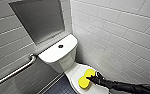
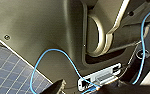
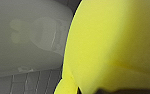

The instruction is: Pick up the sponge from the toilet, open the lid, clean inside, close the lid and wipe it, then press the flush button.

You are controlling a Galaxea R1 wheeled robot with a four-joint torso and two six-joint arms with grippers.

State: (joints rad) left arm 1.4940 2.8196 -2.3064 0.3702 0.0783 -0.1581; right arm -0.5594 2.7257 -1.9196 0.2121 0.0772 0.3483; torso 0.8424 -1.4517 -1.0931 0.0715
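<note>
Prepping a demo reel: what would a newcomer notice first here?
The bright yellow sponge lies on the closed white lid, low in the head view, with the dark right gripper at its narrow waist. Behind, the white tank with its round flush button sits against the tiled wall; a metal grab bar runs at the left.

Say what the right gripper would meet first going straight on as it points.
The sponge on the closed lid; the right gripper seems right at its waist, though contact is hard to judge.
</note>
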